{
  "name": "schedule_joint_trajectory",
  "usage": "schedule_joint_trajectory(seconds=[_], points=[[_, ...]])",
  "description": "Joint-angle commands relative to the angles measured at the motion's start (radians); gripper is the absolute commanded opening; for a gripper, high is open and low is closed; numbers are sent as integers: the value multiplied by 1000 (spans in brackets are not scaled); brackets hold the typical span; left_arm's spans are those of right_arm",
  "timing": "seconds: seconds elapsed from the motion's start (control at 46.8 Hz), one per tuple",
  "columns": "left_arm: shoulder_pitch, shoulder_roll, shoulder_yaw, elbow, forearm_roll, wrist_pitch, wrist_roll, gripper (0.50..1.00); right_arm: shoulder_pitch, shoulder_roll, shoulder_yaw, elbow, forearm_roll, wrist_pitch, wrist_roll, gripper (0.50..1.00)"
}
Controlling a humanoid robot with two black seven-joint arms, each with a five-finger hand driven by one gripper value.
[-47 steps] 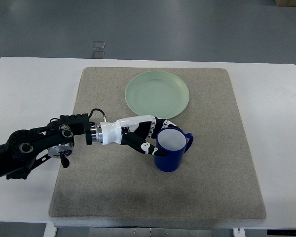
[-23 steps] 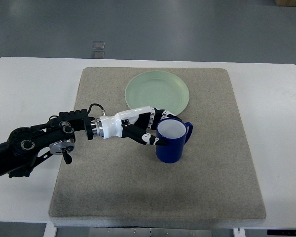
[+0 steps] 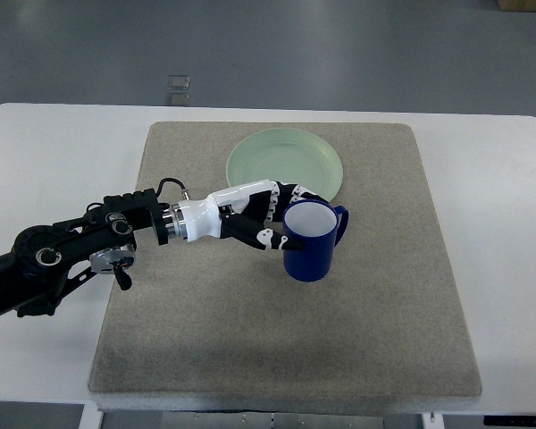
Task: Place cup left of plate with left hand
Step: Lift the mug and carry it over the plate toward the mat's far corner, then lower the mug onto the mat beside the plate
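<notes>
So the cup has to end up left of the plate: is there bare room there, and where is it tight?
Left of the plate, the mat is bare out to its left edge, bordered below by the left hand and its arm. The mat's whole front strip and right side are bare too. It is tight only at the plate's near rim, where the hand holds the cup.

One blue cup (image 3: 311,250), one green plate (image 3: 286,170) — one mat (image 3: 286,349), one table (image 3: 36,152).

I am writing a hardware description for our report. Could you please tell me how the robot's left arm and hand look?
The left arm is black, built of round joint housings with silver discs, and a thin black cable loops above the wrist. A white forearm sleeve leads to the left hand, whose fingers are black with white segments. The right arm is not in view.
</notes>
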Motion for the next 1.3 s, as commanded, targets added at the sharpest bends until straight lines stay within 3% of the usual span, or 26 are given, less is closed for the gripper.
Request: schedule_joint_trajectory(seconds=[0.0,0.342,1.005,1.283], points=[[-6,0,-3,-1,-2,21,1,516,0,0,0,0,0,0,0,932],[-6,18,-120,31,3,63,1,516,0,0,0,0,0,0,0,932],[-23,81,-236,300,-11,86,-4,516,0,0,-2,0,0,0,0,932],[-11,115,-218,353,1,83,-114,516,0,0,0,0,0,0,0,932]])
